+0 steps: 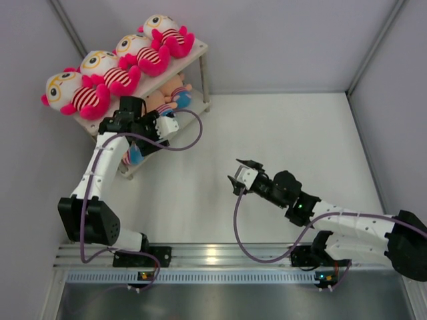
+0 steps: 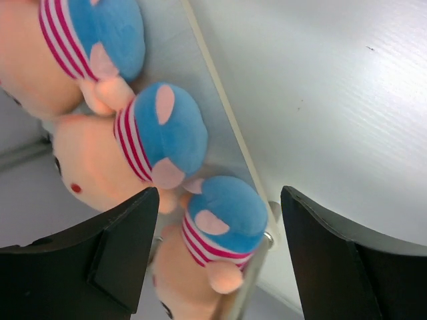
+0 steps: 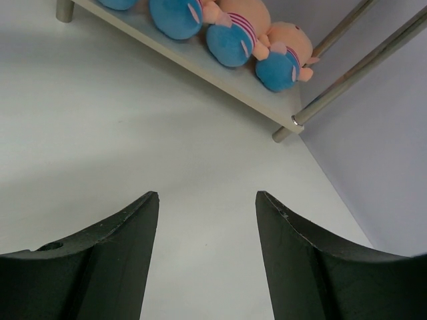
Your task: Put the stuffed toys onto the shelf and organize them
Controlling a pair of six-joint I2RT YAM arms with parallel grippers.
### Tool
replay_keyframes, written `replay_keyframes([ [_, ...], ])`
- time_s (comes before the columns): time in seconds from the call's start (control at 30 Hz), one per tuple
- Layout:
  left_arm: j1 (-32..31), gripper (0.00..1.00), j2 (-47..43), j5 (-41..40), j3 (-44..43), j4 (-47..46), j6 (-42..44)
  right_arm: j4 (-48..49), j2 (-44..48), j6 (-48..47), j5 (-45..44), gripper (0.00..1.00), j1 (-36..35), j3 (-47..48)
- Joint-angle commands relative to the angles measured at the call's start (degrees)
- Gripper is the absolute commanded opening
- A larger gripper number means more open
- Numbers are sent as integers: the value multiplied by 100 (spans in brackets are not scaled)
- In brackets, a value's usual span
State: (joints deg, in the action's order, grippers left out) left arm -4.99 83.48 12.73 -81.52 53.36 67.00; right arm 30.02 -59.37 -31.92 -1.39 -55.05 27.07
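Observation:
Several white-headed, pink-limbed toys lie in a row on the shelf's top board. Peach-faced toys with blue pants lie on the lower board, mostly hidden in the top view. My left gripper is at the near end of the lower tier. In the left wrist view it is open, its jaws either side of the end toy without gripping it. Two more peach toys lie beyond along the board. My right gripper is open and empty over the table.
Grey walls close in the table on the left, back and right. The shelf stands slantwise against the left wall. The right wrist view shows the lower board, its metal legs and peach toys ahead of the right gripper.

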Motion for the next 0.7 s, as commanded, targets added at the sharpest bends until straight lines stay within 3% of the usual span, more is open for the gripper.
replay_keyframes([
  [0.0, -264, 79, -280, -1012, 206, -580, -2136, 179, -100, 151, 104, 61, 47, 273],
  [0.07, -510, 77, -280, -1884, 373, -958, -2881, 206, -162, 160, 104, 61, 55, 281],
  [0.1, -816, 75, -245, -2802, 417, -1046, -3086, 215, -188, 169, 260, 61, 47, 290],
  [0.23, -1460, 70, -34, -4660, 575, -1363, -3746, 171, -259, 239, 288, 61, 47, 360],
  [0.57, -1496, 67, 282, -6272, 1366, -2128, -3932, 100, -171, 283, 288, 61, 47, 352],
  [0.67, -1487, 68, 291, -6222, 1366, -2128, -4255, 92, -162, 309, 297, 61, 38, 352],
])
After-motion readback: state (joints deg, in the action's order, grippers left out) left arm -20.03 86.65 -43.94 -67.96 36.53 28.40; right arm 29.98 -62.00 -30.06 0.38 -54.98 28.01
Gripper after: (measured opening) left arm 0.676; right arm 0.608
